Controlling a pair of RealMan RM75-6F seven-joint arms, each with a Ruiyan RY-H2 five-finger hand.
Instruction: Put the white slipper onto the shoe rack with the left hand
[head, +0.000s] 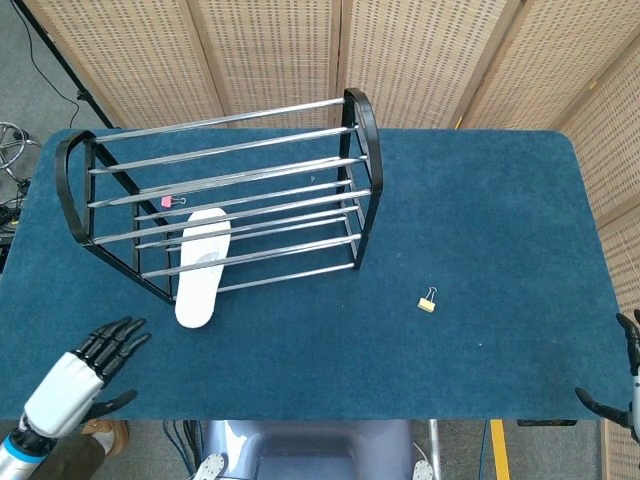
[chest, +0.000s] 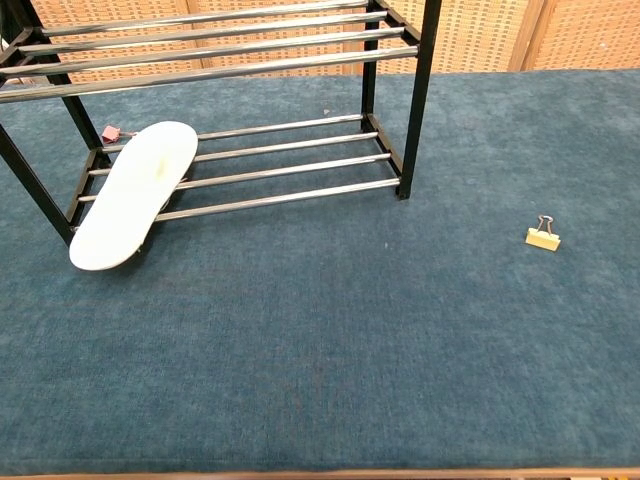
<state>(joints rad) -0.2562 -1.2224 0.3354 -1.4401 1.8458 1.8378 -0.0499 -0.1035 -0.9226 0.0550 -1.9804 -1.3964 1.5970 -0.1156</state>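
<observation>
Fingers spread and holding nothing, our left hand (head: 75, 372) hangs at the near left corner of the blue table (head: 480, 220), well apart from the shoe rack (head: 215, 195); of our right hand (head: 628, 385) we see only a sliver at the right edge but can tell that it is open. A pink clip (chest: 110, 133) sits just behind the rack's lowest bars and a tan binder clip (chest: 542, 235) lies well off to the right. The white slipper (chest: 135, 205) rests sole-up across the lowest bars, its long axis running front to back, its near end overhanging the front bar toward us.
</observation>
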